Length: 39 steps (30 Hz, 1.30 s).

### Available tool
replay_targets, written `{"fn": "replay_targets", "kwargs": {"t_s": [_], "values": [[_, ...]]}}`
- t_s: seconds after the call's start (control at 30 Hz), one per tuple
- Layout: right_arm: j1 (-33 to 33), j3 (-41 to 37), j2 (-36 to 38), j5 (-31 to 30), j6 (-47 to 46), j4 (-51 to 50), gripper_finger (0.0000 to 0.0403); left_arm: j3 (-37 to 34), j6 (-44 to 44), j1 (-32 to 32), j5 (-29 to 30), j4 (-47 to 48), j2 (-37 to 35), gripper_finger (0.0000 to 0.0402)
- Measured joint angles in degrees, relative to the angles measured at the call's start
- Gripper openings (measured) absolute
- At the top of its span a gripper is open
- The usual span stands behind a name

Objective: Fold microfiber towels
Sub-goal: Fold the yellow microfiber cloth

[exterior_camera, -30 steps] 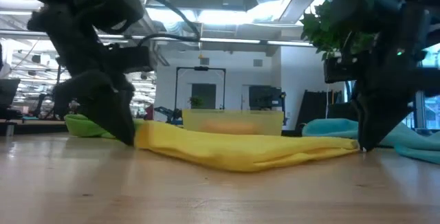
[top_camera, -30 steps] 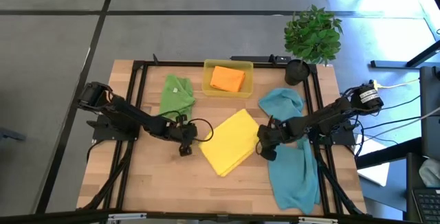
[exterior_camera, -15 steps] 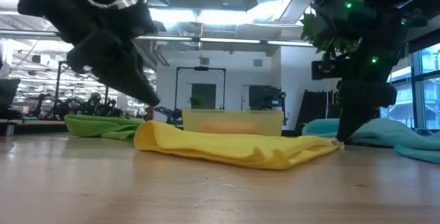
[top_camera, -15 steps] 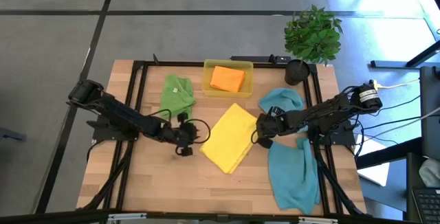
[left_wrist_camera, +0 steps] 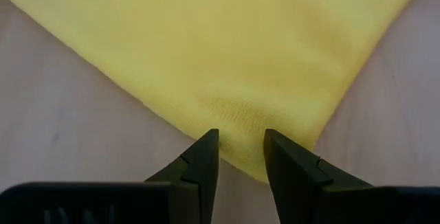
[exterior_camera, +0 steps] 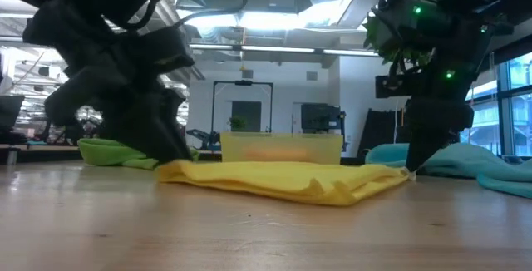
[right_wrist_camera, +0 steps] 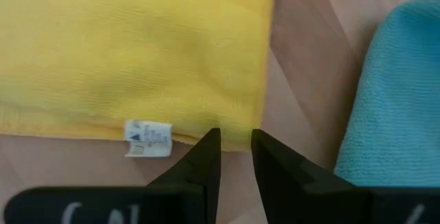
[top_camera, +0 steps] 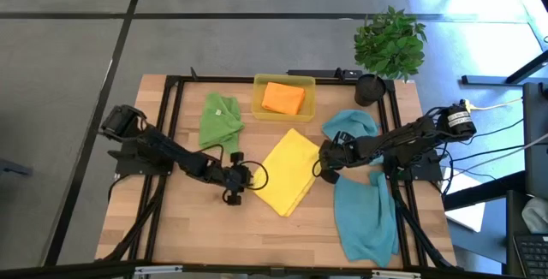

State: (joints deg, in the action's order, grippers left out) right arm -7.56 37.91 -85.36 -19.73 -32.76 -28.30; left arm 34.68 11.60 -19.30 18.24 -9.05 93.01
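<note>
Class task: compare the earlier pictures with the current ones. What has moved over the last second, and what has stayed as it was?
The yellow towel went from a wide diamond to a narrower folded shape, its right corner carried up the table by the right gripper. The left gripper drew back leftward, then returned lower, to the towel's left corner. The green towel, orange towel in the tray, both teal towels and the plant stayed put.

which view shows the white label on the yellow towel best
The right wrist view: the white label hangs off the yellow towel edge, close beside the right arm's fingers. The high and low views show the towel, but the label is too small to find. The left wrist view shows only plain yellow cloth.
</note>
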Motion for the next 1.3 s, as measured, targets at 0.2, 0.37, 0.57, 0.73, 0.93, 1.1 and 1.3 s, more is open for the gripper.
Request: {"fn": "replay_targets", "kwargs": {"t_s": [0.2, 0.37, 0.57, 0.73, 0.93, 1.1, 1.3], "values": [[2.4, -1.3, 0.0, -0.2, 0.3, 1.3, 0.0086, 0.0, 1.6, -1.3, -3.5, -0.2, 1.3, 0.0108], [4.8, -2.8, 0.0, -0.3, 3.4, 6.8, 0.0086, 0.0, 3.3, -3.0, -4.5, -0.4, 1.3, 0.0108], [7.5, -2.9, 0.0, -0.3, 8.8, 15.3, 0.0086, 0.0, 4.0, -5.9, -10.6, -6.7, 1.3, 0.0108], [10.0, -2.9, 0.0, -0.3, 13.8, 23.4, 0.0086, 0.1, 0.6, -7.8, -11.2, -11.8, 1.2, 0.0108], [10.3, -1.9, 0.9, 0.8, 18.9, 23.6, 0.0086, 3.8, -4.7, -8.8, -11.1, -9.0, 1.1, 0.0108], [4.0, -1.7, 3.0, 6.4, 18.1, 24.7, 0.0086, 9.0, -8.5, -9.4, -7.6, 2.4, 1.1, 0.0108], [-6.1, -1.7, 3.1, 6.2, 14.0, 24.6, 0.0086, 11.7, -16.7, -10.1, -4.6, 14.4, 1.1, 0.0108]]}}
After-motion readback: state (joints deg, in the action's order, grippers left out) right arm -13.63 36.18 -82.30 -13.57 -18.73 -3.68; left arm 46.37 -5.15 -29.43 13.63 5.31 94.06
